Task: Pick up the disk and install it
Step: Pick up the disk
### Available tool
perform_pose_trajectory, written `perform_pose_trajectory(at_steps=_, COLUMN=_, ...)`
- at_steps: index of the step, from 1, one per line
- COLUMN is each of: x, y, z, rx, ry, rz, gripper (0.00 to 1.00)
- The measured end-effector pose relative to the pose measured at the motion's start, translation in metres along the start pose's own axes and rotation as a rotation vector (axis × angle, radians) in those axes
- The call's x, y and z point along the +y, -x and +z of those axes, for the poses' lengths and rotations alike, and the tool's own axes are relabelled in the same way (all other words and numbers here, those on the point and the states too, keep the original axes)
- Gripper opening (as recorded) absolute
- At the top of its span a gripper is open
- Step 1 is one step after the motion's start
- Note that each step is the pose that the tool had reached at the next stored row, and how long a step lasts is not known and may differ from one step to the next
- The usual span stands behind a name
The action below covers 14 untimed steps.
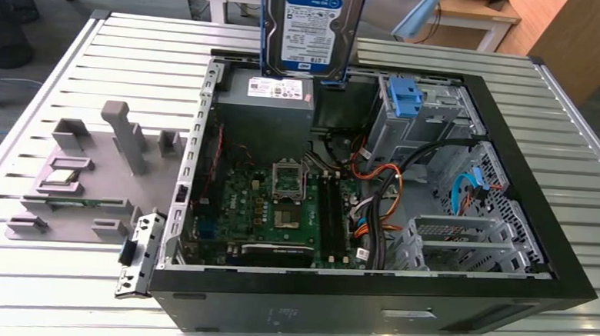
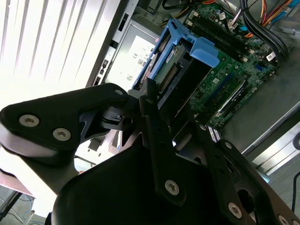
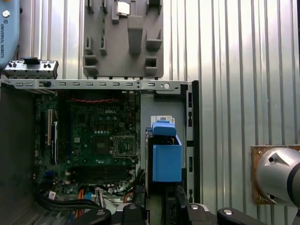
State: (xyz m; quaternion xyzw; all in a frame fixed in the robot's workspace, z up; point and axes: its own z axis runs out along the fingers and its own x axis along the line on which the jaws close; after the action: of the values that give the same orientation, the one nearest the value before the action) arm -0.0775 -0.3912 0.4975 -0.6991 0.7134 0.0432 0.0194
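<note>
The disk (image 1: 310, 26), a silver hard drive with a blue-and-white label in a blue plastic caddy, hangs upright in the air above the far end of the open computer case (image 1: 542, 250). It is over the grey power supply (image 1: 267, 108). In the second wrist view my gripper (image 2: 171, 101) is shut on the disk (image 2: 173, 70), its black fingers (image 2: 152, 117) clamped on the two sides. In the first wrist view the caddy (image 3: 166, 159) shows end-on above the gripper (image 3: 161, 204), beside the case wall (image 3: 192, 140).
The case lies on its side on a slatted metal table (image 1: 79, 264), with the motherboard (image 1: 288, 206), cables (image 1: 381, 188) and a drive cage with a blue bracket (image 1: 405, 96) inside. A grey fixture block (image 1: 84, 180) sits at the exterior view's left of the case.
</note>
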Motion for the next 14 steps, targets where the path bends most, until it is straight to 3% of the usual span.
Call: perform_pose_trajectory(at_steps=14, x=-0.0213, y=0.0005, z=-0.0005, rx=0.0, ry=0.0, rz=0.0, gripper=0.35)
